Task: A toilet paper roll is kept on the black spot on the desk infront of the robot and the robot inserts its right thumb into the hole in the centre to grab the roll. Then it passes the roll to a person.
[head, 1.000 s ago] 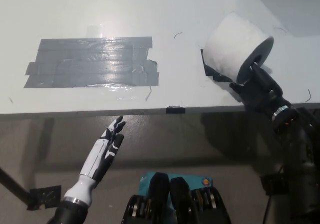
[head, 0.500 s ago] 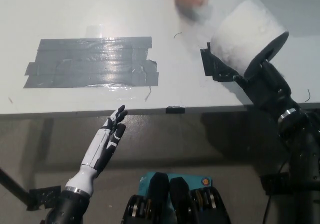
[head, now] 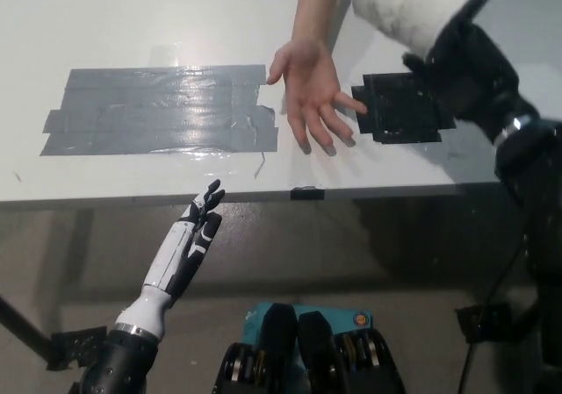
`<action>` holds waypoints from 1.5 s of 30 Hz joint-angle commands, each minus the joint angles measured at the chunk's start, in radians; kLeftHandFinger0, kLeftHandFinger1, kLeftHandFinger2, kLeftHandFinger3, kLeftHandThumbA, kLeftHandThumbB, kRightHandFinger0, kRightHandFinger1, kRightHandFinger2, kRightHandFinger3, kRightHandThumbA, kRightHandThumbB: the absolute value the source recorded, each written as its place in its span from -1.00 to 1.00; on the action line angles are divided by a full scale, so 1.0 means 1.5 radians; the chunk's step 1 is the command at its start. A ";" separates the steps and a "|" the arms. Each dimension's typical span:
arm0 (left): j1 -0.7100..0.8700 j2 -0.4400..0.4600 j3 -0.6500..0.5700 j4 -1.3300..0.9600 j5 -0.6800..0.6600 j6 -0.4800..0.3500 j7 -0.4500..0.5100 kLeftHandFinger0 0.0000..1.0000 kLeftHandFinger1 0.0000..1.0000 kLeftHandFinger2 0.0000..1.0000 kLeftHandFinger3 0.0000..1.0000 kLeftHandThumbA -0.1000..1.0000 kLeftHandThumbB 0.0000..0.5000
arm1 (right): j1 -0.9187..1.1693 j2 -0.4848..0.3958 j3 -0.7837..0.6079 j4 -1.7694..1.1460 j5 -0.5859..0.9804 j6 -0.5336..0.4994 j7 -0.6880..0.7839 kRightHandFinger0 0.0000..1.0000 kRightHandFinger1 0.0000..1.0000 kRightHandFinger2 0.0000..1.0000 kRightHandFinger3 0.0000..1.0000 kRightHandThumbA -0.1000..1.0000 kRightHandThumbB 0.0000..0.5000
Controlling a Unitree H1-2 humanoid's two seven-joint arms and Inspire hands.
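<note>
The black right hand (head: 461, 56) is raised at the far right of the head view, clamped on the toilet paper roll (head: 413, 8), which it carries lifted clear of the bench (head: 132, 17); the white roll sits at the top of the picture, partly cut off by the upper edge, with the dark fingers wrapped against its near end. How the thumb sits in the roll's centre hole cannot be made out from here. The black forearm runs down and to the right from the hand toward the right edge of the picture. Below the roll, on the white bench, lies the black spot (head: 399, 109), a square patch of dark tape, bare and with nothing standing on it. Just left of that patch a person's hand (head: 307, 87) reaches in from the far side, palm up and fingers spread, its fingertips pointing toward the near edge of the bench and one finger reaching the left border of the black patch; it lies below and to the left of the roll and is not touching it. Further left on the bench is a broad patch of grey tape (head: 158, 109), shiny and wrinkled, with torn edges on its right side. The white left hand (head: 189, 245) rests low at the near left, in front of the bench edge and a little higher than its surface, fingers straight and slightly apart, holding nothing.
</note>
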 commanded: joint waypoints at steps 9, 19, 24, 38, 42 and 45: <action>-0.003 0.002 -0.001 -0.010 0.000 -0.017 0.002 1.00 1.00 1.00 1.00 1.00 -0.56 | -0.147 -0.045 0.117 0.181 -0.219 -0.044 -0.029 -0.98 0.01 0.85 1.00 -1.00 -0.33; 0.000 0.003 -0.002 -0.023 -0.004 -0.003 -0.006 1.00 1.00 1.00 1.00 1.00 -0.57 | -0.219 -0.058 0.296 0.330 -0.441 -0.147 -0.072 -0.70 0.32 1.00 0.90 -1.00 -0.29; -0.004 0.004 -0.004 -0.024 0.001 -0.006 -0.004 1.00 1.00 1.00 1.00 1.00 -0.61 | -0.230 -0.052 0.341 0.345 -0.485 -0.161 -0.081 -0.70 0.03 0.67 0.67 -1.00 -0.29; -0.010 0.006 -0.004 -0.028 -0.002 0.003 -0.011 1.00 1.00 1.00 1.00 1.00 -0.62 | -0.217 -0.092 0.458 0.277 -0.565 -0.117 0.048 1.00 1.00 1.00 1.00 0.20 0.76; -0.008 0.007 -0.004 -0.030 -0.002 0.006 -0.013 1.00 1.00 1.00 1.00 1.00 -0.67 | -0.190 -0.108 0.420 0.251 -0.545 -0.136 0.059 1.00 1.00 1.00 1.00 0.27 0.75; -0.007 0.007 -0.004 -0.032 -0.001 0.012 -0.014 1.00 1.00 1.00 1.00 1.00 -0.65 | -0.178 -0.125 0.396 0.222 -0.545 -0.138 0.066 1.00 1.00 1.00 1.00 0.43 0.88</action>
